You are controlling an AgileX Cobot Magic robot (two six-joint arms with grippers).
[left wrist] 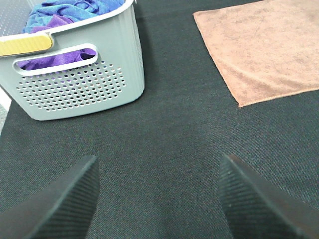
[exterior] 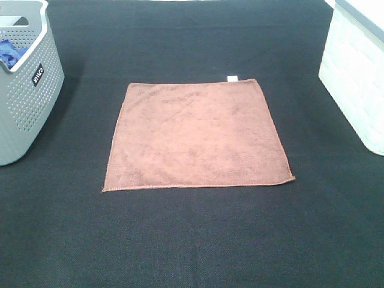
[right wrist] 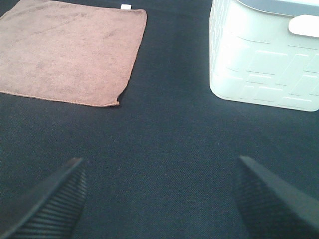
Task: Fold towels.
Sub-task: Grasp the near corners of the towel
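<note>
1. Tabletop (exterior: 192, 246): one, covered in black fabric.
2. Baskets: I count two, a grey perforated basket (exterior: 30, 102) at far left and a white basket (exterior: 354, 78) at far right.
3. Towel (exterior: 195, 135): one, reddish-brown, roughly square, lying flat at centre.
4. Grippers: left gripper (left wrist: 158, 167) and right gripper (right wrist: 160, 164), both spread wide and holding nothing.
5. Tag (exterior: 232, 78): one, white, on the far edge.

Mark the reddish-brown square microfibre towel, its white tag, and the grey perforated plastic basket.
reddish-brown square microfibre towel (exterior: 195, 135): exterior high view, middle of the cloth.
white tag (exterior: 232, 78): exterior high view, middle of the tag.
grey perforated plastic basket (exterior: 27, 114): exterior high view, perforated side wall.
</note>
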